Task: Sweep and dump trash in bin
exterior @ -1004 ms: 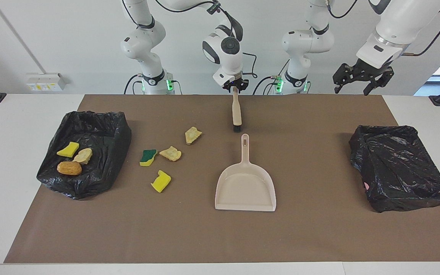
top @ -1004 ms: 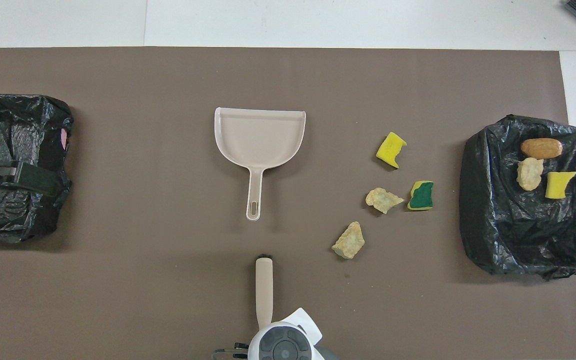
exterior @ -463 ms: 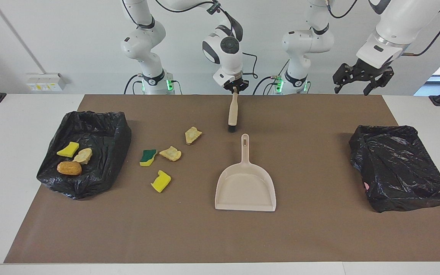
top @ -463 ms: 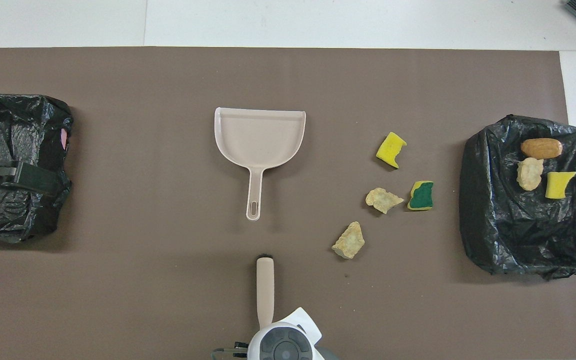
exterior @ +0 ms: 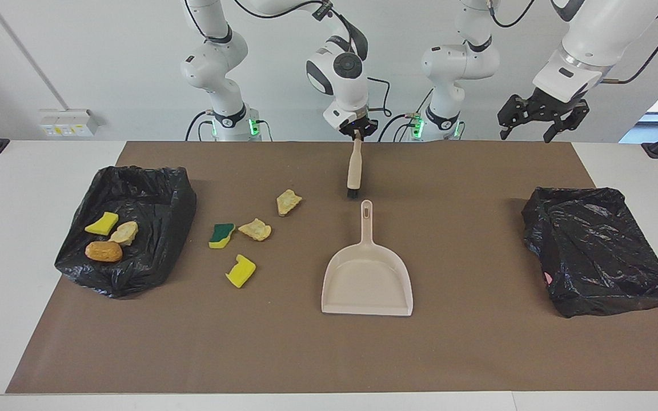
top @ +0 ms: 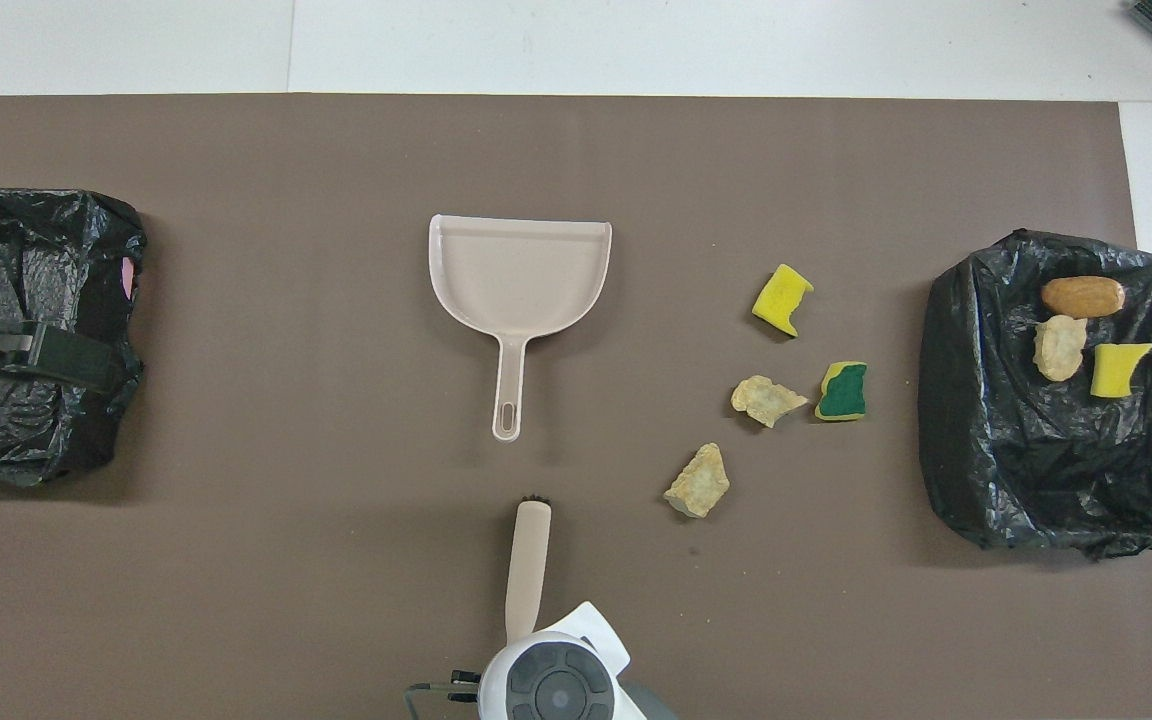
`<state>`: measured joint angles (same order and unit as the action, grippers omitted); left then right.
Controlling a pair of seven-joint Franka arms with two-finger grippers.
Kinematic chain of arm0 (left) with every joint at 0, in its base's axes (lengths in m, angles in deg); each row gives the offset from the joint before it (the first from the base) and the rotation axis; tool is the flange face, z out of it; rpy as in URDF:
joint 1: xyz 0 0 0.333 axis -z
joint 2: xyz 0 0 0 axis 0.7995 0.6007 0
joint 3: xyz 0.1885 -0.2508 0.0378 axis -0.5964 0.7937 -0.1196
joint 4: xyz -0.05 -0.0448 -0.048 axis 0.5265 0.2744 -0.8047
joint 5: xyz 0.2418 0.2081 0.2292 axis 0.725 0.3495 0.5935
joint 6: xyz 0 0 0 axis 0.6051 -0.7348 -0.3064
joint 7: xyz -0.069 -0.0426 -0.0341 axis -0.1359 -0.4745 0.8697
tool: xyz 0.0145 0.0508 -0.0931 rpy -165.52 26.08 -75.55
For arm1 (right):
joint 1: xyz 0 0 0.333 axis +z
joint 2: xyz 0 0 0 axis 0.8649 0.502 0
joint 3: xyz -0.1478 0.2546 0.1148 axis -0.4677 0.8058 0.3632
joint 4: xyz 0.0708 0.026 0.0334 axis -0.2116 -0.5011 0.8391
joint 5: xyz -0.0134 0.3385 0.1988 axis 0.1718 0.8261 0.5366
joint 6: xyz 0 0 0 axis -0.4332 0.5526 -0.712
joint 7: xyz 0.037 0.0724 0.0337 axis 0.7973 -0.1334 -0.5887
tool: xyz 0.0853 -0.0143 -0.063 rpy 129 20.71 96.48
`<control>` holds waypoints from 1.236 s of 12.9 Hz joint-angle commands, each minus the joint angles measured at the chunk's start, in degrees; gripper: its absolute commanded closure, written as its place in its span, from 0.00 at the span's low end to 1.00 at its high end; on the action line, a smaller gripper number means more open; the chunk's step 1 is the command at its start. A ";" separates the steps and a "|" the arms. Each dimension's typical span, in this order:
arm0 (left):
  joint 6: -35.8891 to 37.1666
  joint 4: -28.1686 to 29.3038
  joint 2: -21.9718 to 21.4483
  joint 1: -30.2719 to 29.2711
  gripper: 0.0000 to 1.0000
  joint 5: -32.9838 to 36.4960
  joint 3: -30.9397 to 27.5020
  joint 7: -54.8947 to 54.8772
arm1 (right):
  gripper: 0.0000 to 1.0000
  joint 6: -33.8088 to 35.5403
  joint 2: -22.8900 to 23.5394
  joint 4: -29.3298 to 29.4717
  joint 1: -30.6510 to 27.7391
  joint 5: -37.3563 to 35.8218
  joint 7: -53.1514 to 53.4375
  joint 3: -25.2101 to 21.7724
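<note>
Lifted and swung a little since a second ago: brush (exterior: 354, 171), hanging bristles-down from the right gripper (exterior: 357, 130), clenched on the top of its handle over the mat's robot-side edge, above the dustpan (exterior: 366, 278) handle. Left gripper (exterior: 537, 117) waiting, spread wide, nothing in it, up above the bin (exterior: 597, 248) at the left arm's end.

Trash split two ways. Loose on the mat (exterior: 477, 342), between dustpan and the other bin (exterior: 126, 228): yellow sponge (exterior: 240, 270), green-topped sponge (exterior: 221, 234), two crusts (exterior: 255, 229) (exterior: 288, 201). Already lying in that bin at the right arm's end: roll (exterior: 103, 251), a third crust (exterior: 124, 232), yellow piece (exterior: 101, 223).

Risks, as judgement. Grip only at the handle's tip, so likely to pivot or slip once bristles drag. Dustpan loose and unheld; apt to slide away when scraps are pushed at it. Light sponge liable to bounce or roll off to the side. Pan mouth turned away from the robots, so a wrong sweep direction would miss it.

No brand, label or legible writing anywhere; only a small pink patch on the bin under the left gripper, unreadable.
</note>
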<state>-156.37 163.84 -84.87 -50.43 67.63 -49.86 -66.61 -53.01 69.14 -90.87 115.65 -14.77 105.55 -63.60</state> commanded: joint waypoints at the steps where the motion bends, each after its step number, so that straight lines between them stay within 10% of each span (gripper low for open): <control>1: 0.53 -0.15 -0.28 0.16 0.00 0.97 -0.16 -0.13 | 1.00 6.12 -1.83 3.01 -2.94 -0.78 1.30 -0.29; 7: 0.53 -0.15 -0.28 0.16 0.00 0.97 -0.16 -0.13 | 1.00 20.89 -8.87 6.09 -10.59 -8.16 -2.29 -0.29; 16: 0.53 -0.15 -0.28 0.16 0.00 0.97 -0.16 -0.13 | 1.00 34.97 -7.30 9.26 -30.62 -29.15 -26.17 0.06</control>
<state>-156.37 163.84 -84.87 -50.43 67.63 -49.86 -66.61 -19.47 60.88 -82.08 89.60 -39.72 85.76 -64.30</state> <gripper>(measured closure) 0.000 0.731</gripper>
